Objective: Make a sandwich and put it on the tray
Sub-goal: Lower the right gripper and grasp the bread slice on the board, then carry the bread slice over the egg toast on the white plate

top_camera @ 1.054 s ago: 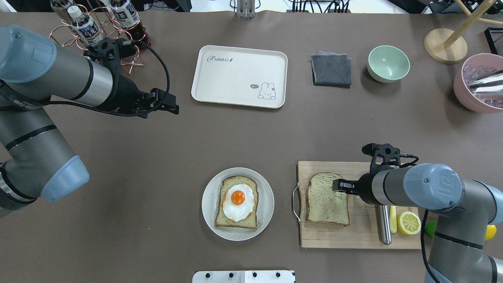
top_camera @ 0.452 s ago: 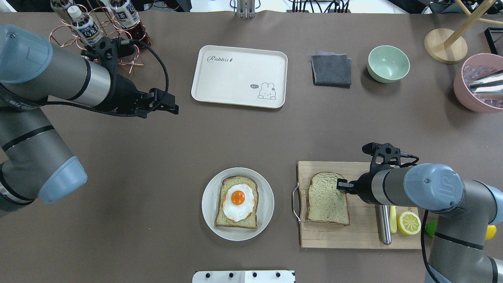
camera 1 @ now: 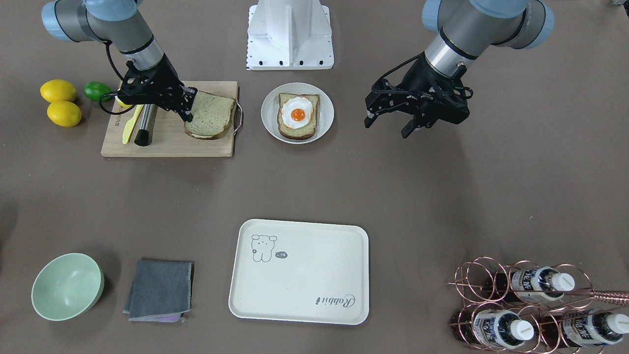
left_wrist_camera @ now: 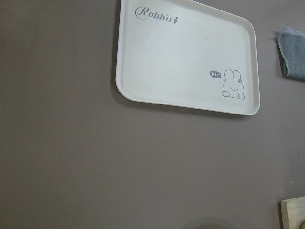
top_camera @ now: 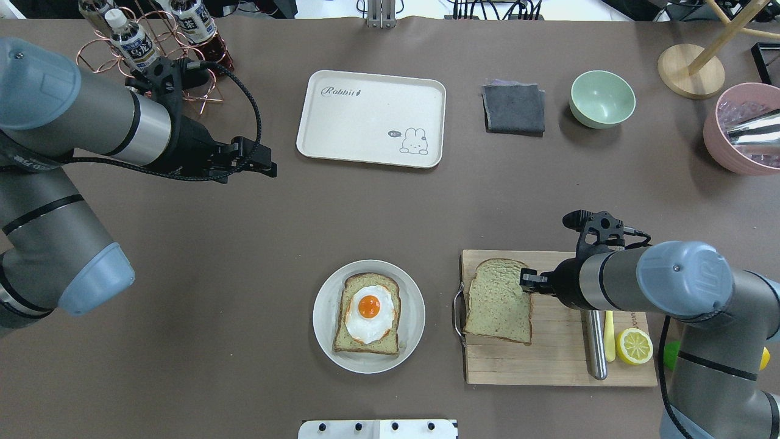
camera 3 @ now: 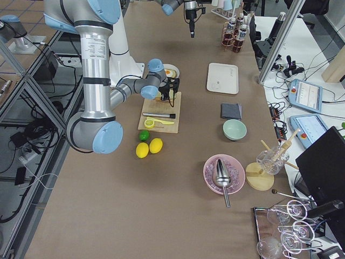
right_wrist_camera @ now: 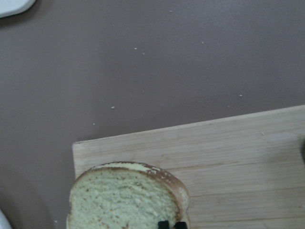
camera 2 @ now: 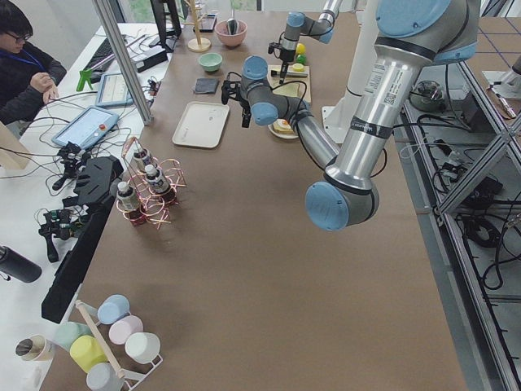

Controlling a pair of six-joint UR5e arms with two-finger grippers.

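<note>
Tabletop (top_camera: 244, 244): two bread slices (top_camera: 498, 300) (top_camera: 365, 347), one tray (top_camera: 365, 122)

Two bread slices (top_camera: 498, 300), one egg (top_camera: 368, 312), one tray (top_camera: 370, 117), two bowls (top_camera: 602, 98).

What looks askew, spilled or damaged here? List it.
Only the plain bread slice on the cutting board: it is tilted, its edge nearest the right gripper raised, with that gripper shut on the edge. Nothing looks spilled or damaged.
</note>
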